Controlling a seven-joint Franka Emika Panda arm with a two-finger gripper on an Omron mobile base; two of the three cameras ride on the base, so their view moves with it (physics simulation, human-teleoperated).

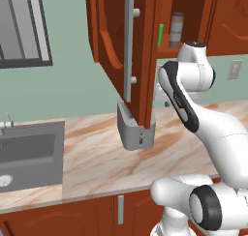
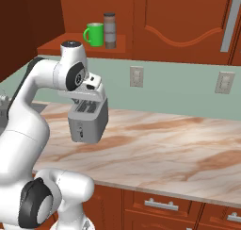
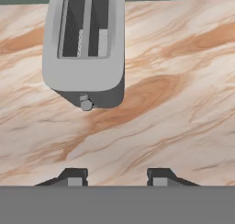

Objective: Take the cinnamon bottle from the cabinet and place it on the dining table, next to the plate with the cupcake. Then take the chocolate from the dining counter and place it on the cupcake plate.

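Pincer: two dark fingertips (image 3: 114, 177) apart, empty, pointing down at counter.
Toaster: grey two-slot metal box (image 3: 84, 46), ahead of pincer.
Bottle: brownish-grey cylinder, dark cap (image 2: 109, 30), cabinet shelf (image 2: 84, 45), well above toaster.
Cup: bright green mug (image 2: 94, 34) touching-close left of bottle.
Risk: reaching up could knock mug or strike open red-brown door (image 1: 145, 56).

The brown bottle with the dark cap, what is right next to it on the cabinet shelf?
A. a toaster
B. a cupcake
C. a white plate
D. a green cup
D: in the right base view the bottle stands upright on the open cabinet shelf, with a bright green cup close beside it; the toaster sits lower, on the counter.
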